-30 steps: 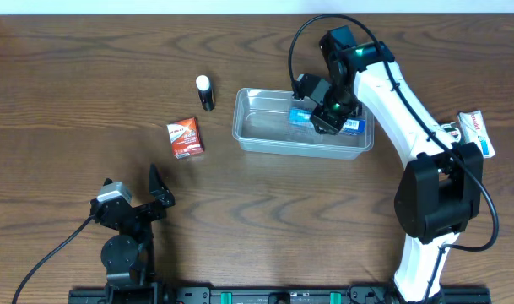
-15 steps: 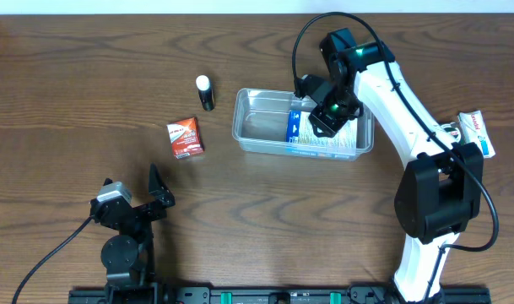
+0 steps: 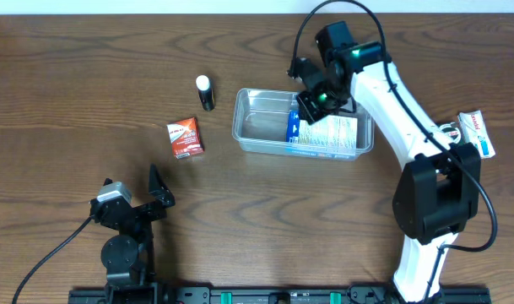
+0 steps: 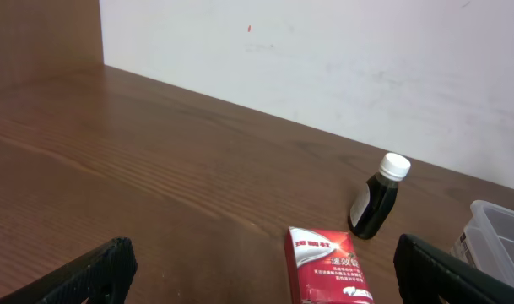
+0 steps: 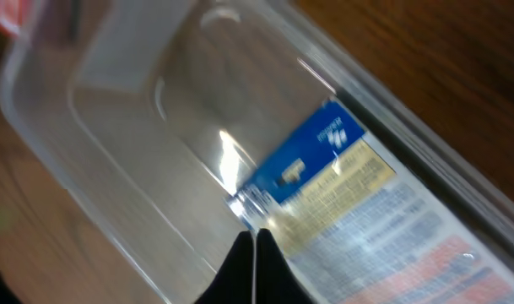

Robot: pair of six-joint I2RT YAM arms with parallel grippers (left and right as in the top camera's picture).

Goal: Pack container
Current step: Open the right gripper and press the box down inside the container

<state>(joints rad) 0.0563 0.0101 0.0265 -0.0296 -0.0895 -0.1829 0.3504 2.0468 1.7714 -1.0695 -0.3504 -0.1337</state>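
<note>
The clear plastic container (image 3: 261, 127) sits at mid-table. A blue-and-white printed box (image 3: 328, 132) lies flat inside its right half. My right gripper (image 3: 314, 101) hovers over the container's far rim, shut and empty. In the right wrist view its closed fingertips (image 5: 255, 243) hang above the container floor (image 5: 130, 143) next to the box (image 5: 349, 190). My left gripper (image 3: 130, 201) rests open and empty near the front left. In the left wrist view its fingers (image 4: 269, 274) stand wide apart.
A red box (image 3: 185, 137) and a dark bottle with a white cap (image 3: 206, 92) stand left of the container. Both show in the left wrist view, the box (image 4: 328, 268) and the bottle (image 4: 377, 198). A white carton (image 3: 476, 133) lies at the far right.
My right gripper let go of the blue-and-white box, which now lies flat in the container. The gripper lifted and moved toward the far rim. The left arm stayed still.
</note>
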